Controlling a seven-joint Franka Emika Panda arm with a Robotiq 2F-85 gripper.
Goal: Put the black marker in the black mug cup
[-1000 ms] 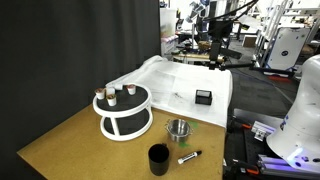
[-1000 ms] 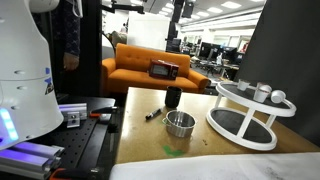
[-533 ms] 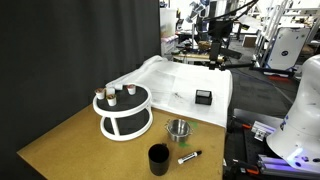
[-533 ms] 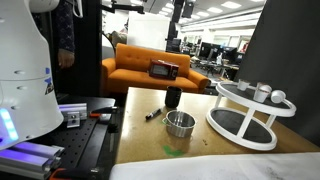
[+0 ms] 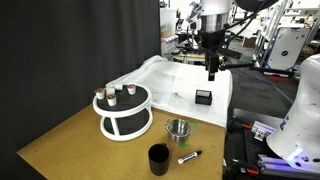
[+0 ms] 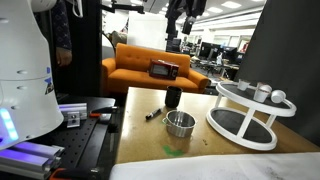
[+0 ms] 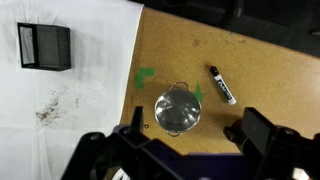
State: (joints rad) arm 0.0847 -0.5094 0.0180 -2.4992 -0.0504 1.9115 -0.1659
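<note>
The black marker (image 5: 188,157) lies flat on the brown table near its front edge, just beside the black mug cup (image 5: 158,159). Both also show in an exterior view, the marker (image 6: 153,113) in front of the mug (image 6: 172,97). In the wrist view the marker (image 7: 222,85) lies at an angle next to a shiny metal cup (image 7: 177,110); the mug is partly hidden behind the right finger. My gripper (image 5: 212,72) hangs high above the table, over the metal cup, far from both. Its fingers (image 7: 193,125) are wide apart and empty.
A shiny metal cup (image 5: 179,128) stands between the mug and a small black box (image 5: 203,97) on the white cloth (image 5: 170,85). A white two-tier round rack (image 5: 123,110) with small items on top stands beside them. Green tape marks (image 7: 146,76) lie on the table.
The arm has come a little lower; it still shows at the top of both exterior views. The marker, mug and cup have not moved.
</note>
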